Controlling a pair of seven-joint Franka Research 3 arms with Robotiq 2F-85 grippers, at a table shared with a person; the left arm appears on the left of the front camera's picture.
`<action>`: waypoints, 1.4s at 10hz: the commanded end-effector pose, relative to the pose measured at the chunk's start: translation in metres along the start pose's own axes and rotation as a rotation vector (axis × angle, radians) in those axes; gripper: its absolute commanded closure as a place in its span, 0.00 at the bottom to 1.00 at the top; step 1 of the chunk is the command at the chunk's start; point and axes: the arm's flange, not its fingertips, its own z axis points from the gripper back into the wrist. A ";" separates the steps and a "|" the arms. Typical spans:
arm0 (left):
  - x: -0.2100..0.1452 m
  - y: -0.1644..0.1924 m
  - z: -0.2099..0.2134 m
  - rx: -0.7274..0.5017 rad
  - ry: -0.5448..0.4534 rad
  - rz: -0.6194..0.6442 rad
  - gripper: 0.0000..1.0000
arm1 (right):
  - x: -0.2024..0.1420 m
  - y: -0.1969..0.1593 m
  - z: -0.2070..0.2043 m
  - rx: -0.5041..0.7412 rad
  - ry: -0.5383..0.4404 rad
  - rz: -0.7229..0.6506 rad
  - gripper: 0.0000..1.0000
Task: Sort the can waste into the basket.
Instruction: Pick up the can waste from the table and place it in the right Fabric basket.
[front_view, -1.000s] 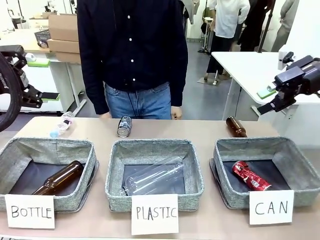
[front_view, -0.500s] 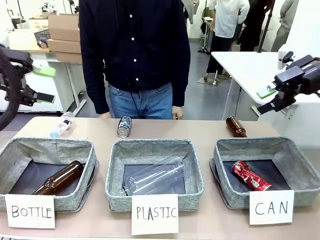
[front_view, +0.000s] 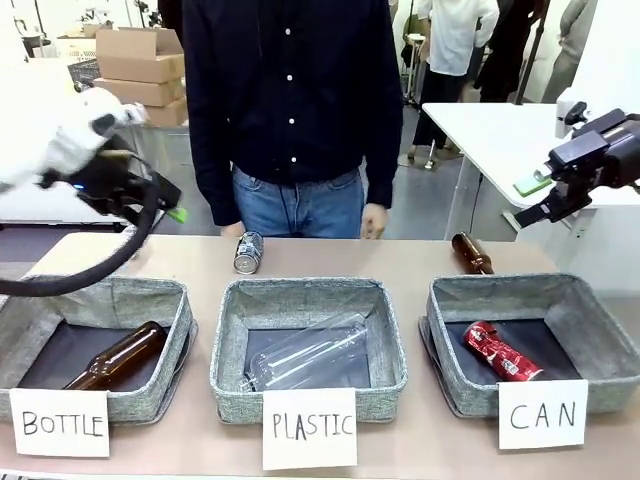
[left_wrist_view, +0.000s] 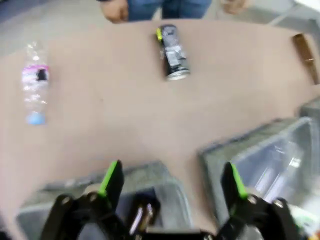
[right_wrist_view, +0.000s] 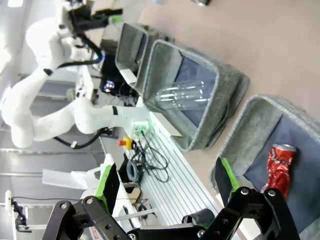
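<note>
A dark blue and silver can (front_view: 247, 252) lies on its side on the bare table beyond the middle basket, and it also shows as the can (left_wrist_view: 172, 52) in the left wrist view. A dented red can (front_view: 500, 351) lies on the dark floor of the grey basket (front_view: 500, 287) signed "CAN" at the right. My left gripper (front_view: 165, 205) hovers open above the table's back left, left of the blue can; its green fingers (left_wrist_view: 112, 177) are spread with nothing between them. My right gripper (front_view: 527, 203) hangs open, high above the right edge. From there I see the red can (right_wrist_view: 280, 167) in its basket (right_wrist_view: 250, 120).
A "PLASTIC" basket (front_view: 300, 290) holds a clear bottle (front_view: 310, 352). A "BOTTLE" basket (front_view: 100, 290) holds a brown bottle (front_view: 120, 355). Another brown bottle (front_view: 472, 253) lies behind the CAN basket. A small plastic bottle (left_wrist_view: 35, 90) lies at the back left. A person stands at the far edge.
My left arm has swung in from the far left to above the table's back left. The person has shifted slightly right. The right arm and the cans are unmoved.
</note>
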 end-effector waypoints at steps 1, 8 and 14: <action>0.032 -0.017 -0.027 0.061 0.055 -0.011 0.00 | 0.002 0.000 0.003 -0.008 -0.001 0.009 0.00; 0.050 -0.039 -0.097 0.053 0.085 0.073 0.00 | 0.002 0.000 0.003 -0.008 -0.001 0.009 0.00; 0.134 -0.027 -0.237 0.084 0.157 0.127 0.00 | 0.002 0.000 0.003 -0.008 -0.001 0.009 0.00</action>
